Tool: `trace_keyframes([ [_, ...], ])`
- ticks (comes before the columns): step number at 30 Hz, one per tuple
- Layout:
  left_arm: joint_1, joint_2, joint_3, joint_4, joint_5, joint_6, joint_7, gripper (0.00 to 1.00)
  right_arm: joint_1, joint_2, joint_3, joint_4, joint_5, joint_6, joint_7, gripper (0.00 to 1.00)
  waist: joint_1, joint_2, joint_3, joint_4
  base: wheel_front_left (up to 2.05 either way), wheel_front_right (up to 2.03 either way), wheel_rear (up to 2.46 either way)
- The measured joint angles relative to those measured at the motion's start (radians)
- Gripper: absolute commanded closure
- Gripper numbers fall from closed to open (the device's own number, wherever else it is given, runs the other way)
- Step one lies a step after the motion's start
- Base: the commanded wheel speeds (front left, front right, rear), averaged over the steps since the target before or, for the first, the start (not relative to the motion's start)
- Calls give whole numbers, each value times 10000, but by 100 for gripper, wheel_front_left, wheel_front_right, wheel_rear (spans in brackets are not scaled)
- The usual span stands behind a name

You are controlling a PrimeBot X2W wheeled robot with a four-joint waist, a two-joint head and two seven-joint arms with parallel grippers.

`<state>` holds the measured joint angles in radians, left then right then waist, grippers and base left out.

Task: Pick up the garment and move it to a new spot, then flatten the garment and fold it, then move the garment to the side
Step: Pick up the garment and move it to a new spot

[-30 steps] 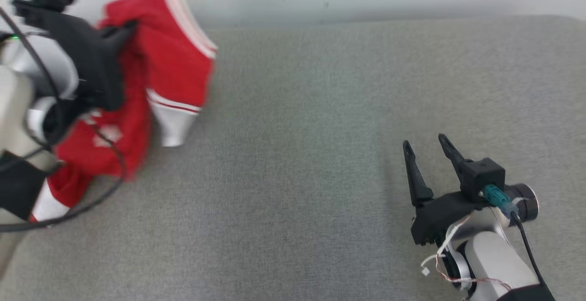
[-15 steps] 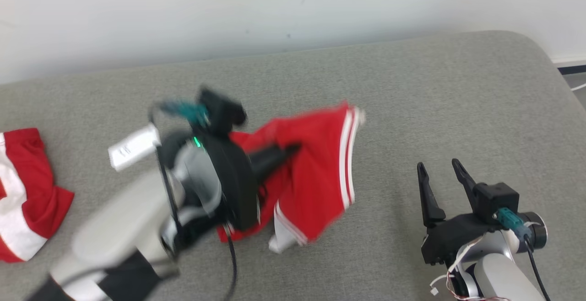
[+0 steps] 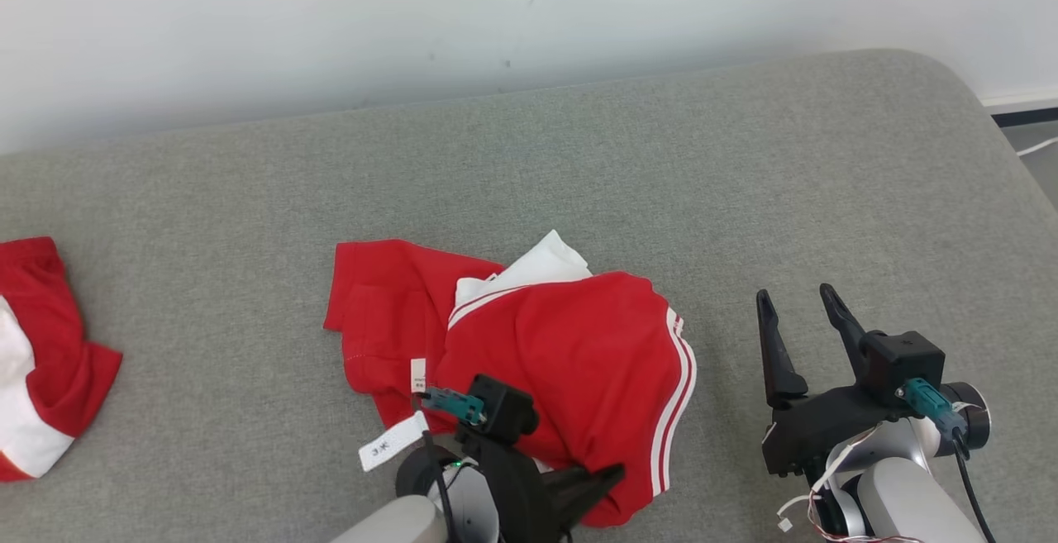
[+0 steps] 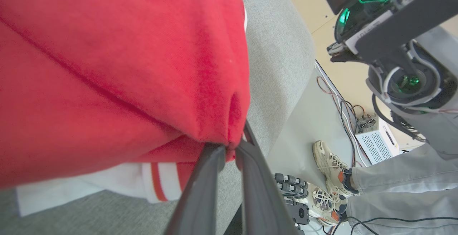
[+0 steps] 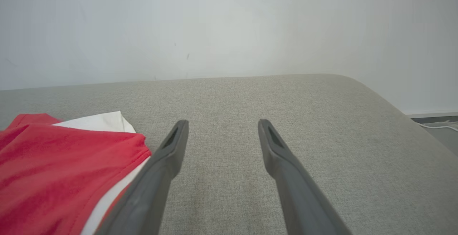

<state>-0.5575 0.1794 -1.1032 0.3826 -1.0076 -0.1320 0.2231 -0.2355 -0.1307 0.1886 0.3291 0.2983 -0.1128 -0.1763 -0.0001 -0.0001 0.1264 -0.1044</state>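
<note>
- Head view: the red garment (image 3: 545, 345) lies crumpled mid-cushion (image 3: 744, 154); the left gripper (image 3: 607, 477) is at its near edge, and the right gripper (image 3: 793, 299) stands spread wide beside it.
- Left wrist view: fingers (image 4: 204, 177) pinch a red fold.
- Right wrist view: jaws apart above cushion, garment (image 5: 53, 163) lower left.

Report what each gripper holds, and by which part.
Left gripper pinches the red garment by a fold at its near edge. Right gripper is open, holding nothing.

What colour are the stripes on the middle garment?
White stripes on a red garment; the head view shows them best.
</note>
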Motion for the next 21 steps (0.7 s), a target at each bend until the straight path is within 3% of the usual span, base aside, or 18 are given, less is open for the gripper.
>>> trace_keyframes([
  [1, 5, -92, -31, 138, 23, 0, -105, 0, 1, 0, 0, 4, 2, 0, 0, 0, 0, 0, -9, 23, 0, 0, 0],
  [5, -6, -274, 44, 430, 63, 0, -485, 0, -8, 19, 10, 107, 4, 29, -12, 0, 0, 0, -66, 113, 0, 0, 0],
  [9, -42, -105, -29, 334, 512, 0, -748, 0, 9, 21, -19, 270, 38, 31, -92, 0, 0, 0, -193, 239, 0, 0, 0],
  [16, -7, 619, 585, -984, 577, 2, -1647, 0, 271, -15, -182, 464, 201, 73, -174, 0, 1, 0, -528, 499, 0, 0, 0],
  [21, -35, 1557, 1074, -558, 882, 531, -1954, 0, 426, 8, -90, 548, 270, 140, -174, 0, 0, 0, -761, 691, 0, 0, 0],
])
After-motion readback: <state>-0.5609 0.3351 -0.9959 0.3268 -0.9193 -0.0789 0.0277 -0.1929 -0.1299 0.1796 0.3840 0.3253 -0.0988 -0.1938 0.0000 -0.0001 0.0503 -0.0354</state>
